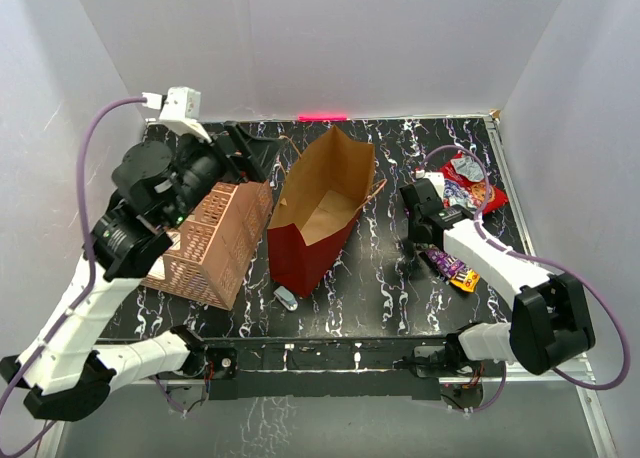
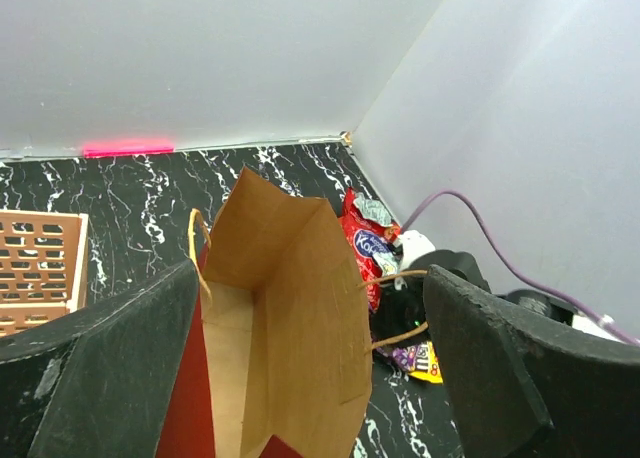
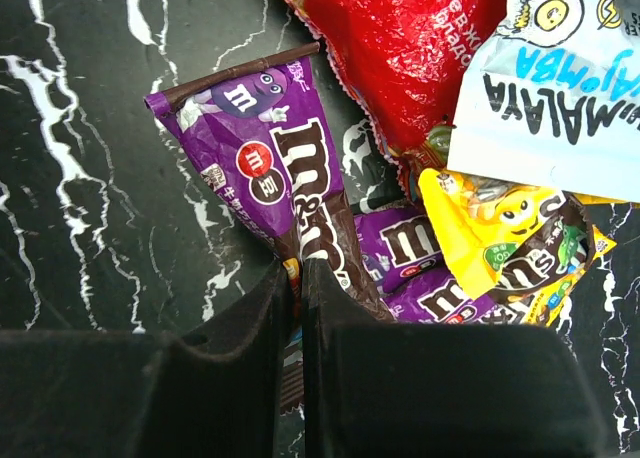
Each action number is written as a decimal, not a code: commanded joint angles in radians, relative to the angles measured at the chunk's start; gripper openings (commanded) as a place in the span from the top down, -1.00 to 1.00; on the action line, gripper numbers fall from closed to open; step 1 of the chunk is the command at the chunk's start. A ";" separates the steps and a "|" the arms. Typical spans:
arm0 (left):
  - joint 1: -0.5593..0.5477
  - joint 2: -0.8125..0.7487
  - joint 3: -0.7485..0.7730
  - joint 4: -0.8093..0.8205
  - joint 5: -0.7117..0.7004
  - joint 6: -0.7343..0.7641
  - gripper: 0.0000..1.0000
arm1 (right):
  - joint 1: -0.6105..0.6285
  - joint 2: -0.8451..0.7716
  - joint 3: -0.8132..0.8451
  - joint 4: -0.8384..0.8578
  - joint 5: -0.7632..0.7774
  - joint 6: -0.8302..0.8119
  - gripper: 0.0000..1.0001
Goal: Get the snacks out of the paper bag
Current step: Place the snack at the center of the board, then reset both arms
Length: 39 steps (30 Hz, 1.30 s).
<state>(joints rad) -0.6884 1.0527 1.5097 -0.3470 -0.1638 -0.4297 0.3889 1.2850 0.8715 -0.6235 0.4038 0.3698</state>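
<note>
The paper bag (image 1: 318, 210), dark red outside and brown inside, stands open mid-table; no packet shows inside it. It also shows in the left wrist view (image 2: 290, 308). My left gripper (image 1: 250, 156) is open and empty high above the table, fingers (image 2: 110, 368) spread wide. My right gripper (image 1: 422, 250) is shut on a purple candy packet (image 3: 270, 168) held above the table right of the bag. Beside it lie the red cookie bag (image 3: 400, 48), a yellow packet (image 3: 500, 238), a silver-blue packet (image 3: 560, 108) and another purple packet (image 3: 420, 268). The cookie bag (image 1: 470, 188) lies at the right.
A salmon-pink lattice organizer (image 1: 215, 243) stands left of the bag, under my left arm. A small white-blue item (image 1: 286, 298) lies by the bag's near corner. White walls close the table at the back and sides.
</note>
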 commanded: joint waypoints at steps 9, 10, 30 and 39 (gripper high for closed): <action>0.006 -0.119 -0.028 -0.071 0.003 0.065 -0.89 | -0.040 0.140 0.025 0.119 -0.010 -0.042 0.82; 0.006 -0.117 -0.025 -0.070 0.002 0.066 -0.89 | -0.041 0.154 0.028 0.114 -0.007 -0.033 0.79; 0.006 -0.158 0.053 -0.237 -0.101 0.145 -0.93 | -0.047 -0.299 0.320 -0.222 -0.317 -0.030 -0.94; 0.006 -0.149 0.153 -0.272 -0.126 0.173 -0.95 | -0.047 -0.549 0.647 -0.187 -0.462 -0.002 -0.96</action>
<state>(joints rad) -0.6884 0.9073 1.6032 -0.6056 -0.2703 -0.2829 0.3447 0.7353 1.4059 -0.8276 0.0242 0.3523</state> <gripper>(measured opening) 0.973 0.981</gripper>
